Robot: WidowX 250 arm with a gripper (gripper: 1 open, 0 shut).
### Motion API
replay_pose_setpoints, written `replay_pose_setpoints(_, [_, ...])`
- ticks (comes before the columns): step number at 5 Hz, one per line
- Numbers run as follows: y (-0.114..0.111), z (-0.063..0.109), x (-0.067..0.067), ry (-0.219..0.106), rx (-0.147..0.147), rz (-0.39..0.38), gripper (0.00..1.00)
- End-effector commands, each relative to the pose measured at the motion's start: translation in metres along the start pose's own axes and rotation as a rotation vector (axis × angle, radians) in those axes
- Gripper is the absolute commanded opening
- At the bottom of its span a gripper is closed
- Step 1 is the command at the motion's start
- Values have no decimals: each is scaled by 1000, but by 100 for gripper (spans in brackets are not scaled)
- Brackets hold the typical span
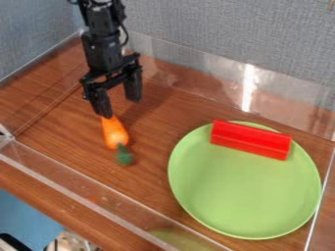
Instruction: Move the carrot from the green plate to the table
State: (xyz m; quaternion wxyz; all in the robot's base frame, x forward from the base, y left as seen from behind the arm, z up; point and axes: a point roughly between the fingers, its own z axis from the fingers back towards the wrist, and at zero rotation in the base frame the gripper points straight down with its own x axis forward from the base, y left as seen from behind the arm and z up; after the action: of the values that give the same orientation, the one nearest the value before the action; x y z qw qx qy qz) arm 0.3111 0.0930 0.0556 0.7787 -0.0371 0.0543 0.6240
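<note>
The carrot (116, 132), small and orange with a dark green stub, lies on the brown wood table (66, 147), left of the green plate (244, 181). Its green end points toward the front. My gripper (112, 94) hangs just behind and above it, pointing straight down. The jaws stand open with nothing between them. The two black fingers (132, 87) are clear of the carrot.
A red rectangular block (250, 138) rests on the back part of the plate. Clear acrylic walls (249, 83) run along the table's edges at the back, left and front.
</note>
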Motion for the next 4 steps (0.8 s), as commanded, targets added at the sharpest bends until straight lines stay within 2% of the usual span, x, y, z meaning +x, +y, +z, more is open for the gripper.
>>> replay_pose_setpoints(1, [-9, 37, -2, -21, -82, -22, 100])
replay_pose_setpoints(2, [-7, 30, -2, -15, -80, -7, 100])
replay_pose_setpoints(4, [-4, 35, 0, -4, -110, 15, 100])
